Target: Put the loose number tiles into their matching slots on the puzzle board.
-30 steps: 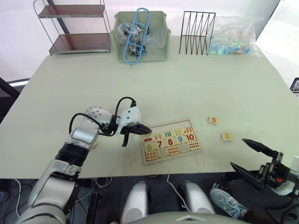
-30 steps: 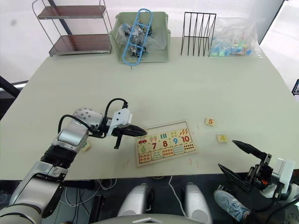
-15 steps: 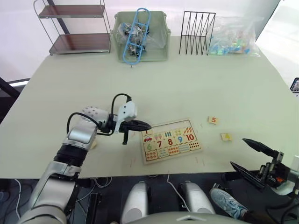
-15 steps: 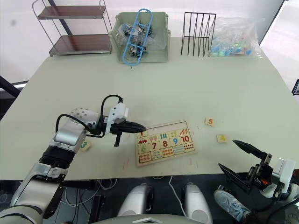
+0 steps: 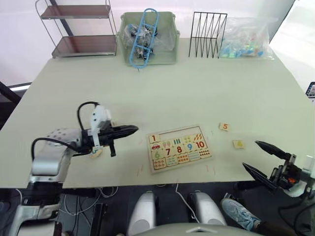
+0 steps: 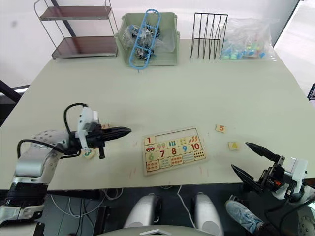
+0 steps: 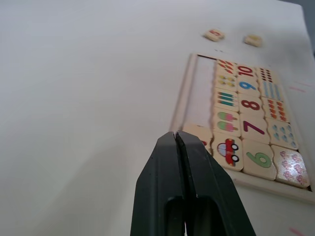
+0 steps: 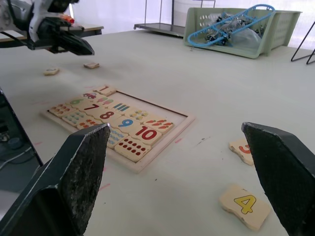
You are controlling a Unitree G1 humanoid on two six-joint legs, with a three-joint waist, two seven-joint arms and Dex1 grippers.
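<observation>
The left gripper [image 6: 120,131], pressed together and empty, is held beside the puzzle board [image 6: 173,151], where tile 1 [image 6: 149,140] is seated; tiles 5 [image 6: 221,128] and 4 [image 6: 234,145] lie near the wide-apart right gripper [image 6: 250,162]. Tile 3 [image 6: 88,154] could be knocked off the tabletop [image 6: 197,93] by the left arm.

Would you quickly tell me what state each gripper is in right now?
Left gripper: shut, holding nothing.
Right gripper: open, holding nothing.

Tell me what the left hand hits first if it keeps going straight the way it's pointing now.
Probably the puzzle board. The left hand, fingers shut, points at its near corner, where the 1 tile sits in its slot. Its height above the table is unclear, so it may pass over the rim.
</observation>
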